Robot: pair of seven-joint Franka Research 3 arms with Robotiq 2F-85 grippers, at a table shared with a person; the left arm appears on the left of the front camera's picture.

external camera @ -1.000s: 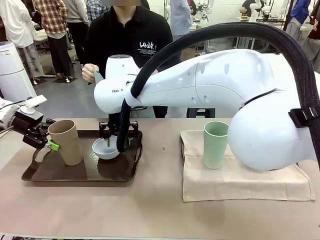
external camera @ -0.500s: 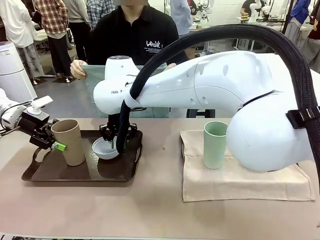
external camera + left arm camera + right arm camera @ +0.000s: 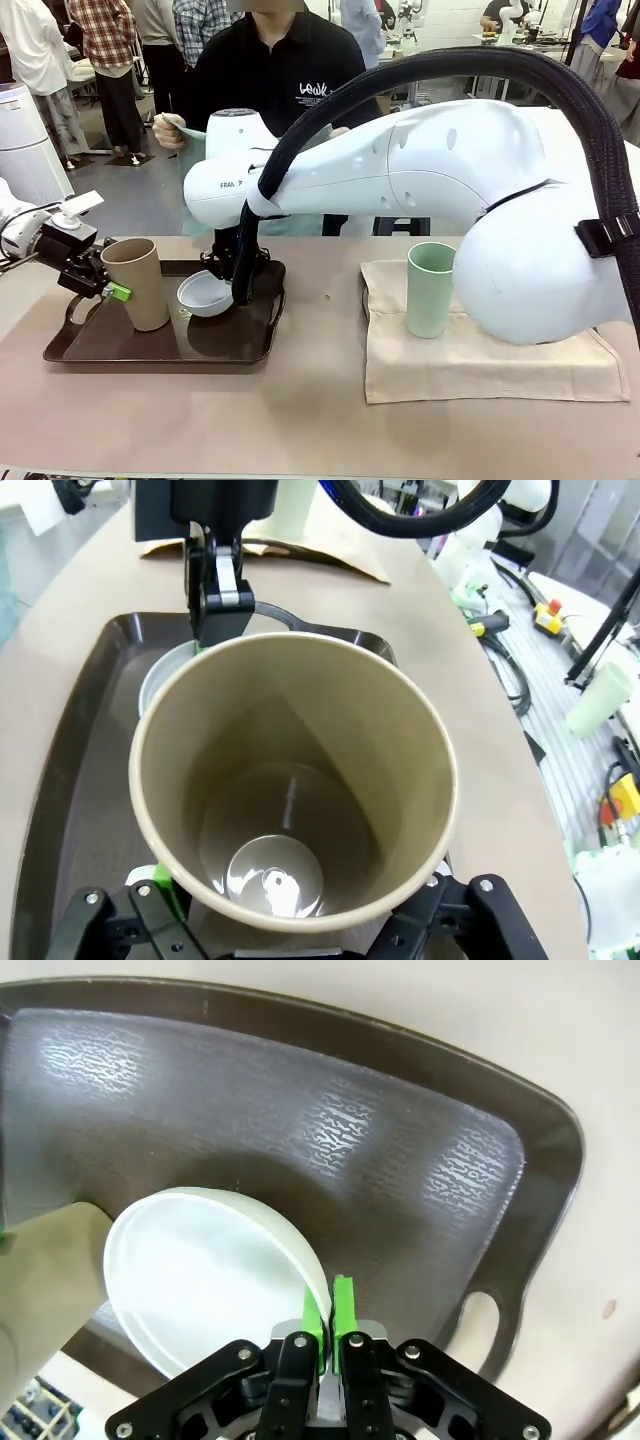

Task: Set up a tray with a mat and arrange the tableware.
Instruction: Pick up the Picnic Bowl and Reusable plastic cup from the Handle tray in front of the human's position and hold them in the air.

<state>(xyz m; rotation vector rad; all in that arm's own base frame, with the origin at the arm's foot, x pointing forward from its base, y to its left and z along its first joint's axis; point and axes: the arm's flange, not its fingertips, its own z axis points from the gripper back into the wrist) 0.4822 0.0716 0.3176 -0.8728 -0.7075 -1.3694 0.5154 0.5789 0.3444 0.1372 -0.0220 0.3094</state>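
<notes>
The bowl (image 3: 203, 294), which lay flat on the tray (image 3: 120, 350) half a second ago, is now tipped up on edge with its hollow turned toward the tan cup (image 3: 136, 283). The person's hand (image 3: 168, 130) has risen higher with a pale green sheet (image 3: 192, 165).

From the front, the right gripper (image 3: 232, 283) reaches across from the right and is pinched onto the bowl's rim. The left gripper (image 3: 108, 288) grips the side of the tan cup, which stands at the tray's left end. A pale green cup (image 3: 431, 288) stands upright on a beige cloth (image 3: 470, 365) on the table (image 3: 300, 430), well apart from the tray.

From the left wrist, the left gripper (image 3: 290, 938) has its fingers (image 3: 110, 930) spread wide on either side of the tan cup (image 3: 290, 810), holding it. Beyond the cup, the bowl (image 3: 160, 675) is in the tray (image 3: 70, 780) under the right gripper (image 3: 215, 600).

From the right wrist, the right gripper (image 3: 328, 1332) is nearly closed, its green pads (image 3: 343, 1305) clamped on the rim of the bowl (image 3: 200, 1300). The bowl is tilted above the tray (image 3: 300, 1130), with the tan cup (image 3: 40, 1290) beside it.
</notes>
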